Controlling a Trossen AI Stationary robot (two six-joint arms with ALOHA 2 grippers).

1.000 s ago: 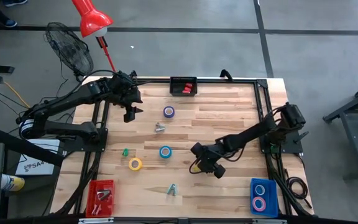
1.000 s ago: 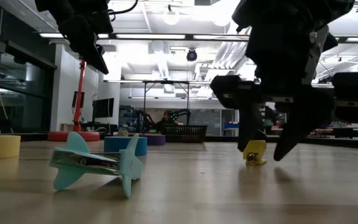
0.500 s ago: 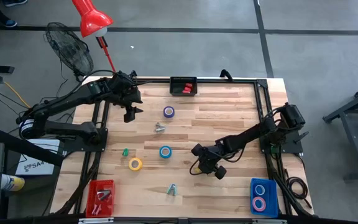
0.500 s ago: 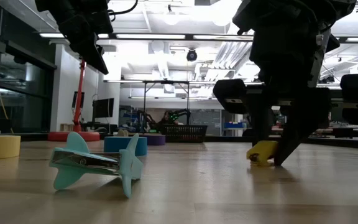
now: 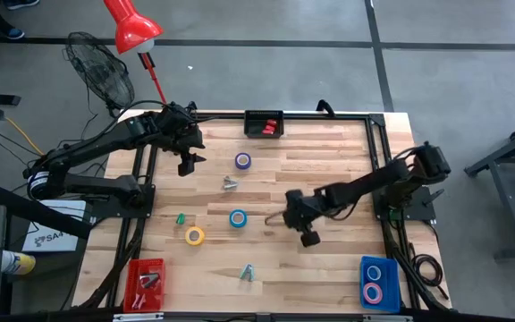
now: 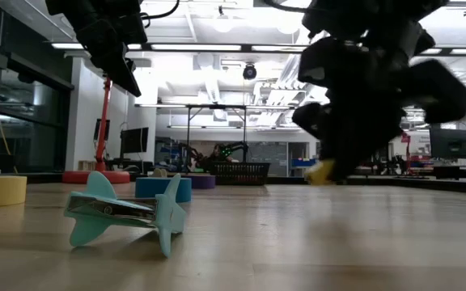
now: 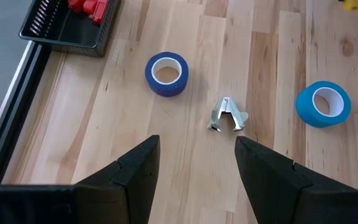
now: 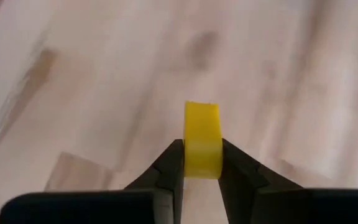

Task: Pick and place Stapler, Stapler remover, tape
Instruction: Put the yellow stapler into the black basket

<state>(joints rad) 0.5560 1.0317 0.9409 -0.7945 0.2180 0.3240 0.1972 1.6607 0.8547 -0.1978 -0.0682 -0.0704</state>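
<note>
Lifted: right hand pinching yellow piece | labels: unreadable

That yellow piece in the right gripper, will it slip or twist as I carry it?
Probably light: the right gripper pinches the yellow piece clear of the table by fingertips alone. It looks stiff, with no squashing. Gripped at one end, it may pivot if swung fast.
</note>
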